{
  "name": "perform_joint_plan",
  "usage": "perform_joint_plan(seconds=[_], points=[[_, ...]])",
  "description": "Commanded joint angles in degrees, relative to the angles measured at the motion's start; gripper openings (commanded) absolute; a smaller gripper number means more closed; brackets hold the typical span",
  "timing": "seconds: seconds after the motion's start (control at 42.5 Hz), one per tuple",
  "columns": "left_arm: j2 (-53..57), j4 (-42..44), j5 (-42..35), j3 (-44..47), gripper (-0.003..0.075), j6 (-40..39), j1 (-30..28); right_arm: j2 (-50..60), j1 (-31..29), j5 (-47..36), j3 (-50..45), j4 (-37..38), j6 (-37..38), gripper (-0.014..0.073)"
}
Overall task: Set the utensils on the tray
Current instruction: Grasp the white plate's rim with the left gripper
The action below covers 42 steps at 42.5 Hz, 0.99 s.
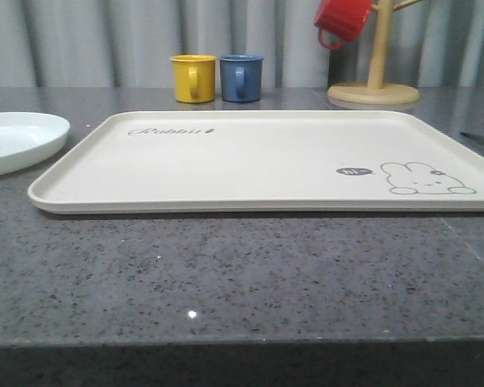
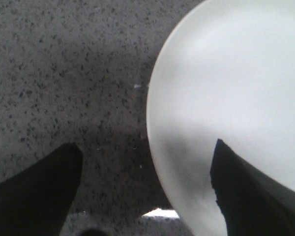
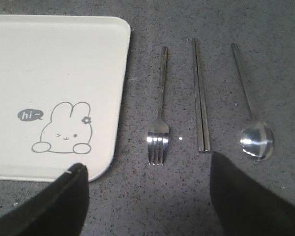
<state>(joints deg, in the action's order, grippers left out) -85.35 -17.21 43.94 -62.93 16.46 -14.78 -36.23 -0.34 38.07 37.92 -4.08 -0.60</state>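
The round white plate (image 1: 20,137) lies left of the large cream rectangular tray (image 1: 250,157) with its drawn rabbit. Right of the tray, on the speckled grey counter (image 3: 187,196), lie the shiny steel fork (image 3: 159,128), flat chopsticks (image 3: 201,98) and oval-bowled spoon (image 3: 255,140), parallel, apart. The left gripper (image 2: 145,191) and right gripper (image 3: 147,196) both gape wide, holding nothing.

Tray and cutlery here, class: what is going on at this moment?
Nothing is held yet. The fork, chopsticks and spoon lie side by side on the counter beside the tray, which is bare. The right gripper hovers open above them. The left gripper hangs open over the edge of the plate.
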Motion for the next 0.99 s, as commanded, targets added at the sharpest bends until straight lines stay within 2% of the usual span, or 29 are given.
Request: perform_joint_plan(seconds=[0.0, 0.259, 0.424, 0.518, 0.753, 0.965], points=[[-1.5, -2.3, -1.8, -4.2, 0.0523, 0.5, 0.1, -0.4, -0.3, -4.0, 2.1, -0.4, -0.6, 0.0542], [-7.5, -4.0, -1.9, -7.8, 0.0412, 0.7, 0.5, -0.4, -0.3, -4.0, 2.1, -0.4, -0.6, 0.0542], [-8.5, -8.7, -0.6, -8.0, 0.0326, 5.5, 0.5, -0.4, -0.3, -4.0, 2.1, -0.4, -0.6, 0.0542], [-8.5, -12.0, -0.6, -8.0, 0.0238, 8.3, 0.5, -0.4, -0.3, -4.0, 2.1, -0.4, -0.6, 0.0542], [-8.5, -12.0, 0.9, -8.5, -0.0022, 8.6, 0.5, -0.4, -0.3, -4.0, 2.1, -0.4, -0.6, 0.0542], [-6.3, -14.4, 5.8, -12.8, -0.0020, 8.8, 0.5, -0.4, -0.3, -4.0, 2.1, -0.4, -0.6, 0.0542]])
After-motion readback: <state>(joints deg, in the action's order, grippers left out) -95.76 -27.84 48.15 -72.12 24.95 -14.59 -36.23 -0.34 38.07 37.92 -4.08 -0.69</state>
